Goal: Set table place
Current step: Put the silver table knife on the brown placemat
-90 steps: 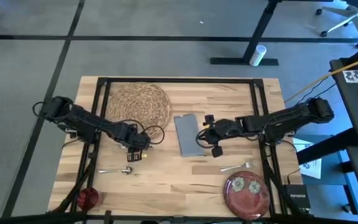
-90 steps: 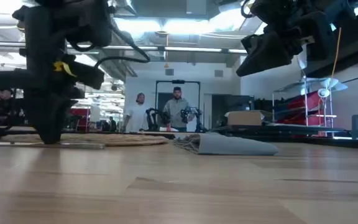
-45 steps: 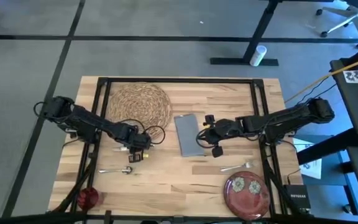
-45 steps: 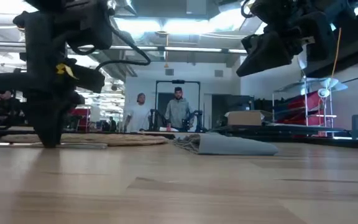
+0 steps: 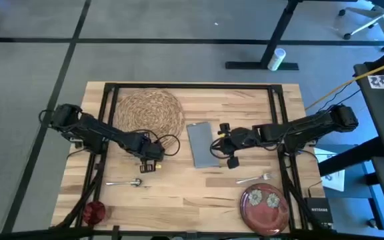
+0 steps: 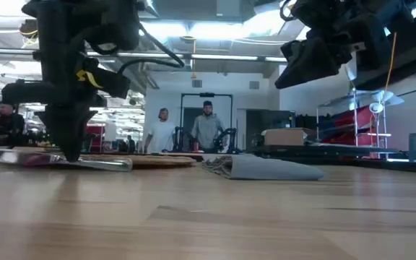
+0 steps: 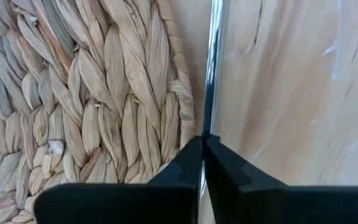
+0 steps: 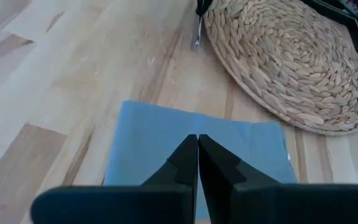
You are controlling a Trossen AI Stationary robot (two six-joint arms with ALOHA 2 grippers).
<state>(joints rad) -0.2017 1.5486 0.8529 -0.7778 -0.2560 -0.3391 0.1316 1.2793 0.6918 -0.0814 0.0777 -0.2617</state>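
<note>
Only at the left wrist: left gripper (image 7: 202, 163) clamped on silver cutlery (image 7: 212, 68); right gripper (image 8: 197, 163) closed, empty.

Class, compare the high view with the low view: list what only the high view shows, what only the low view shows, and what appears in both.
Only the high view shows the red cup, the flowered plate, the spoon and the fork, all near the table's front edge.

Only the low view shows two people standing in the room beyond the table.

Both show the woven mat, the gray napkin, the left gripper down by the mat's edge, shut on a silver utensil, and the right gripper, shut, above the napkin.
</note>
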